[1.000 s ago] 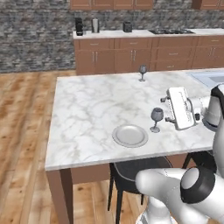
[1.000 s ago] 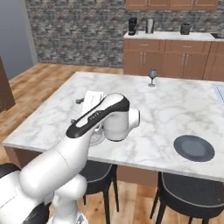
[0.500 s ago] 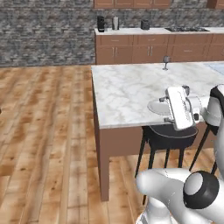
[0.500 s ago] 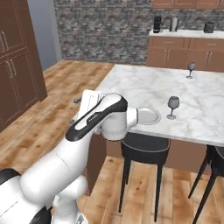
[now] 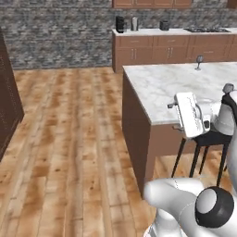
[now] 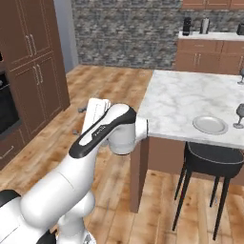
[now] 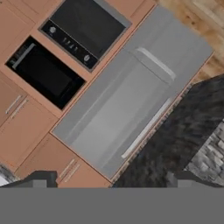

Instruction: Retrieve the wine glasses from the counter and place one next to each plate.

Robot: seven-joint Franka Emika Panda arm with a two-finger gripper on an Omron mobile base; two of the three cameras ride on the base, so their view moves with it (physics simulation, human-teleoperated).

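On the counter [image 6: 186,97], pale plate [image 6: 210,125], beside it a wine glass [image 6: 239,114], perhaps edge-cropped

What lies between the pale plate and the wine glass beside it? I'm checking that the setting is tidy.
Only bare marble counter: in the right base view the wine glass stands just right of the plate, apart from it.

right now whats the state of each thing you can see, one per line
gripper: open, holding nothing
pale plate: flat on the counter, bare
near wine glass: upright, beside the pale plate, apart from it
far wine glass: upright near the counter's far edge
stool: tucked under the counter below the pale plate
wall oven: door shut
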